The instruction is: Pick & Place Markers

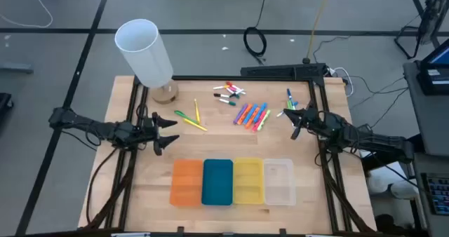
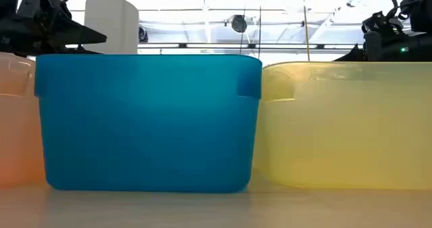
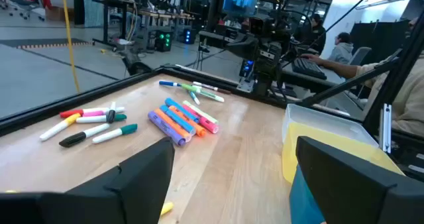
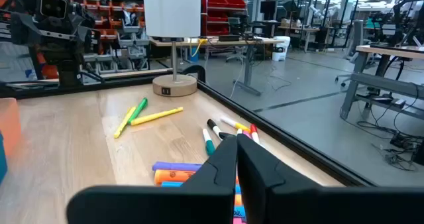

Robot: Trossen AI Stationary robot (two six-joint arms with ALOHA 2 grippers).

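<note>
Left claw (image 1: 170, 131) spread apart, hovering left of highlighter row (image 1: 254, 115); right claw (image 1: 290, 122) pinched together, just right of it.

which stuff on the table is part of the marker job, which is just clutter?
Job:
- markers in loose groups at the table's far side
- orange tray, blue tray, yellow tray, clear tray, likely drop spots
- left gripper, fingers open
- right gripper, fingers shut

Clutter:
- white lamp
</note>
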